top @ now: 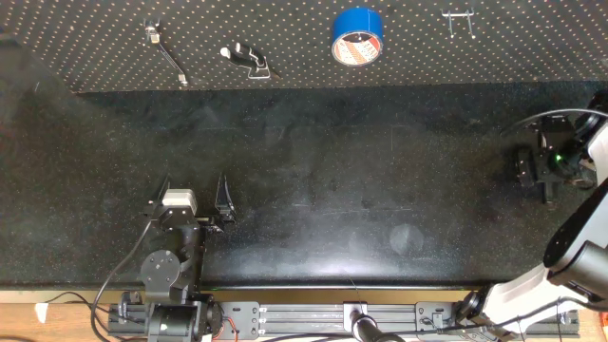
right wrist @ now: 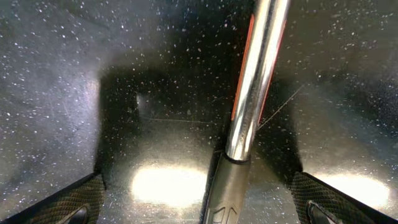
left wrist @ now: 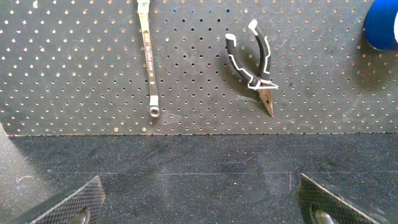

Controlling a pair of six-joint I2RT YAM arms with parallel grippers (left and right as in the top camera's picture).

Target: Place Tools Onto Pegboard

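Note:
A chrome tool shaft (right wrist: 255, 81) with an orange stripe and a duller grey end lies on the black mat. My right gripper (right wrist: 199, 208) is low over it, open, one finger on each side and neither touching it. That gripper (top: 534, 169) is at the mat's far right edge. On the pegboard (top: 76, 38) hang a wrench (top: 166, 52), black-and-white pliers (top: 249, 59) and a blue tape roll (top: 357, 36). My left gripper (top: 195, 193) is open and holds nothing, near the front left, facing the wrench (left wrist: 149, 59) and pliers (left wrist: 255, 62).
An unused metal hook (top: 459, 19) sticks out of the pegboard at the upper right. The black mat (top: 361, 171) stretches bare between the two arms. Part of the tape roll (left wrist: 382, 25) shows at the left wrist view's corner.

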